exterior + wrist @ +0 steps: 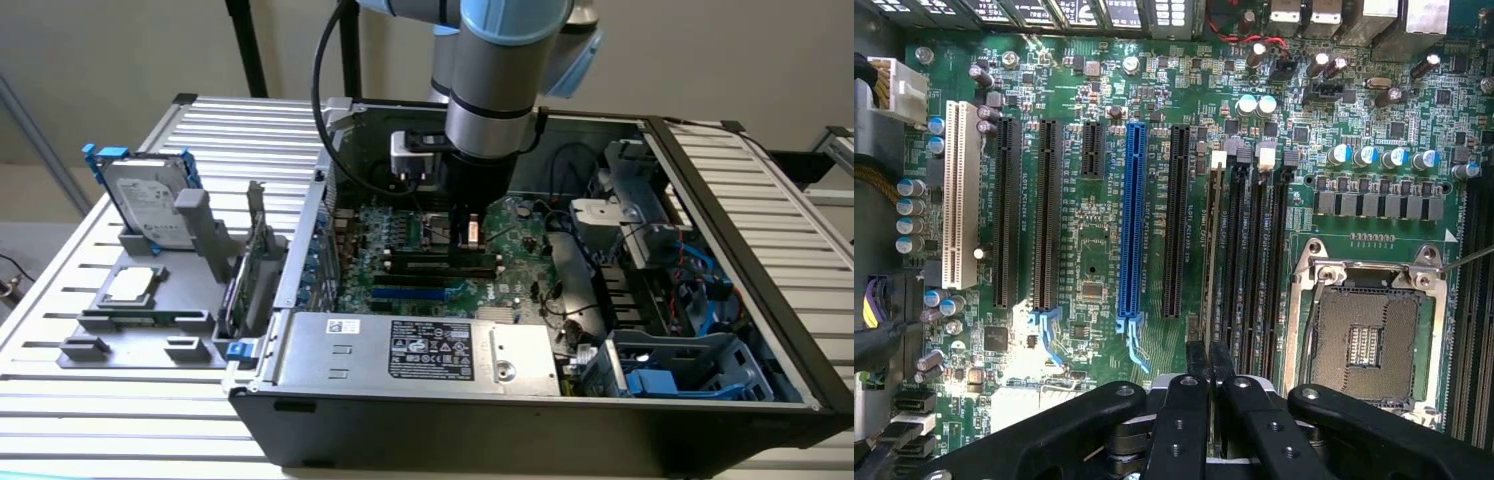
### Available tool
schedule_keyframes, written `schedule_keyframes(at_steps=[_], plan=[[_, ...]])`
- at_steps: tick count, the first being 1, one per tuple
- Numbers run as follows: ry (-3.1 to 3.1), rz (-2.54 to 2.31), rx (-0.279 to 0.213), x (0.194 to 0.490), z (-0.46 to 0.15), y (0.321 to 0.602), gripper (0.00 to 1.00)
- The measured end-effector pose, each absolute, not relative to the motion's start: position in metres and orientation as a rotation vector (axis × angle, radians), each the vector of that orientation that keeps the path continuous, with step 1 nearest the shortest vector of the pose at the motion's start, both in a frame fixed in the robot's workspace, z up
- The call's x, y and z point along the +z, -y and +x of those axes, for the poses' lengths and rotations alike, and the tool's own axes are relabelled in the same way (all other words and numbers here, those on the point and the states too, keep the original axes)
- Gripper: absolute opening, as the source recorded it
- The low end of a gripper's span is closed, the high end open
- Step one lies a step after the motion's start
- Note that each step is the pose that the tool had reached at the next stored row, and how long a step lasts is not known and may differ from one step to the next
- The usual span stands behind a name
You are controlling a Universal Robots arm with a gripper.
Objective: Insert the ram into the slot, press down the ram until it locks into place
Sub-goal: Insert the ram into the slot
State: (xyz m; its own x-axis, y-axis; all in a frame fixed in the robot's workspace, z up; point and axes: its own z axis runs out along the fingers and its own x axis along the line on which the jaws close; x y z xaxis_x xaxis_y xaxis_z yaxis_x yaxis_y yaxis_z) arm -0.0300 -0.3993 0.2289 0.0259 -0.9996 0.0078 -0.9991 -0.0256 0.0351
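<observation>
In the wrist view the ram [1211, 250] shows edge-on as a thin tan-green strip. It runs along the black memory slots [1240, 260], on their side nearest the blue slot. My gripper [1210, 365] is shut on the ram's middle, its black fingers [1192, 400] pinched together around it. The slot right under the ram is mostly hidden by it; a white end clip [1219, 157] shows at the far end. In the exterior view my gripper [465, 238] reaches straight down into the open computer case, just above the memory slots [434, 267].
The square metal CPU socket [1369, 335] lies beside the memory slots, and the blue slot [1133, 220] and a white slot [955, 195] lie on the other side. A silver power supply [414, 350] sits at the case front. A hard drive [144, 198] stands on a grey fixture at the exterior view's left.
</observation>
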Motion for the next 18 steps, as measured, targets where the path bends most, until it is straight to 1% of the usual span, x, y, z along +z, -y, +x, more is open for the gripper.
schedule_keyframes(at_steps=[18], plan=[[2.176,2.223,-0.031,0.2266,-0.0298,0.3999,0.12]])
